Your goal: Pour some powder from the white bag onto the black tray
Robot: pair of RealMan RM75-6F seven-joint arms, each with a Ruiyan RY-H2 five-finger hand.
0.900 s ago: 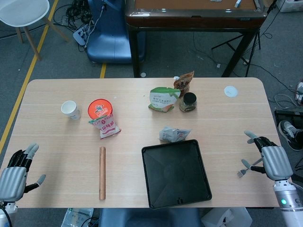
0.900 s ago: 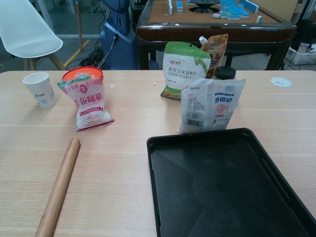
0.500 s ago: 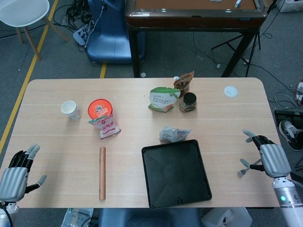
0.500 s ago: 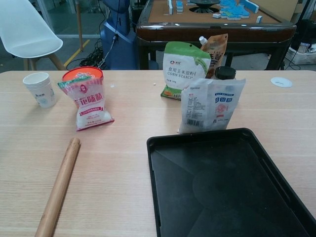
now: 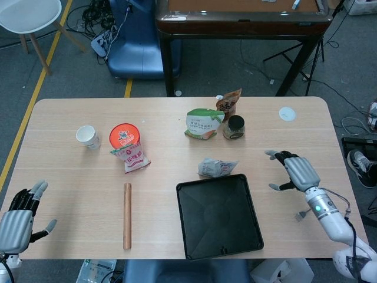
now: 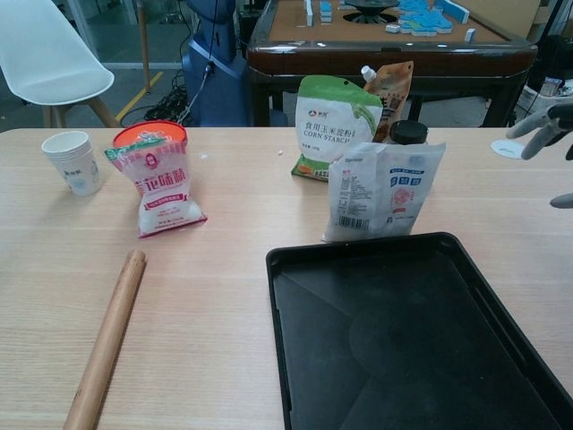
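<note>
The white bag (image 5: 216, 167) (image 6: 383, 190) stands upright just behind the far edge of the black tray (image 5: 218, 216) (image 6: 421, 340), which lies empty at the table's front. My right hand (image 5: 293, 170) (image 6: 550, 125) hovers over the table to the right of the bag, fingers spread, holding nothing, with a gap between it and the bag. My left hand (image 5: 16, 219) hangs open over the table's front left corner, far from both.
A wooden rolling pin (image 5: 126, 214) lies left of the tray. Further back are a pink-and-white bag (image 5: 133, 156) against an orange-lidded tub (image 5: 123, 134), a paper cup (image 5: 88, 137), a green corn starch pouch (image 5: 203, 123), a dark jar (image 5: 234, 127) and a white lid (image 5: 287, 114).
My right hand has moved from over the table's right edge leftward and inward over the table, toward the white bag, and now shows in the chest view. The left hand has barely moved.
</note>
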